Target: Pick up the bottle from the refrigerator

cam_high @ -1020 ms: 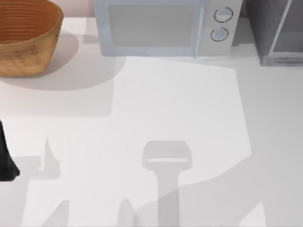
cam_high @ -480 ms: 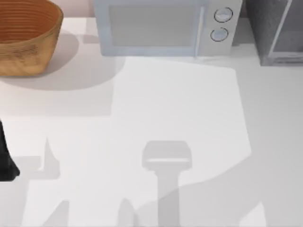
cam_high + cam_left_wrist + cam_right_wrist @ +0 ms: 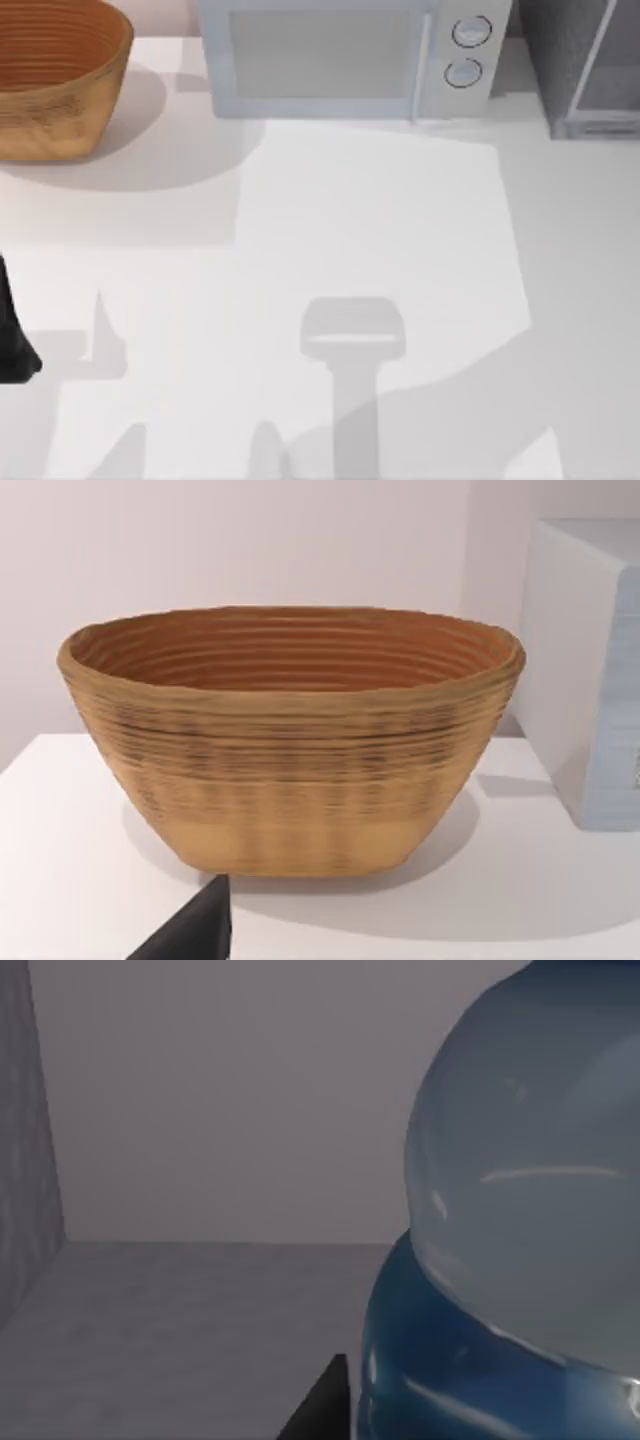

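Right wrist view has the bottle (image 3: 520, 1260) looming very close inside the refrigerator (image 3: 580, 70), far right on the surface; nothing has shifted over the last second. Whether either claw is spread or pinching, I cannot tell, so the grasp looks unconfirmed.

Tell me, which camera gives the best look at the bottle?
The right wrist view: the bottle looms close, whitish body above a blue label, inside the grey refrigerator. The top view catches just the refrigerator's corner; the left wrist view faces a basket.
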Controlling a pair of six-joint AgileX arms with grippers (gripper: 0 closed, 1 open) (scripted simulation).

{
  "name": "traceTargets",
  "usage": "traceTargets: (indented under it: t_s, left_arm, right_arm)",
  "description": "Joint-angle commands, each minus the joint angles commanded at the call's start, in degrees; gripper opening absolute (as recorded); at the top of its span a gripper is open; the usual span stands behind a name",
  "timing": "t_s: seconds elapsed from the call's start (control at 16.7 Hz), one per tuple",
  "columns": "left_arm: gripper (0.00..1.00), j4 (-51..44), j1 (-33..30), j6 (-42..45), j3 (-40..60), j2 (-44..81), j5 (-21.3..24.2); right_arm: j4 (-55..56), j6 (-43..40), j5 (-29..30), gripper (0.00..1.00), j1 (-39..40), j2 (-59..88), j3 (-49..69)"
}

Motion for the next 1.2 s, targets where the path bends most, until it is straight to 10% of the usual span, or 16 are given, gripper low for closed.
traceTargets:
  t_s: [1.2]
  left_arm:
    - [1.0,0.0,0.0,0.0,0.0,0.0,0.0]
  right_arm:
    - [-3.0,0.1,-2.2,0.0,-1.9,-16.7,-14.7]
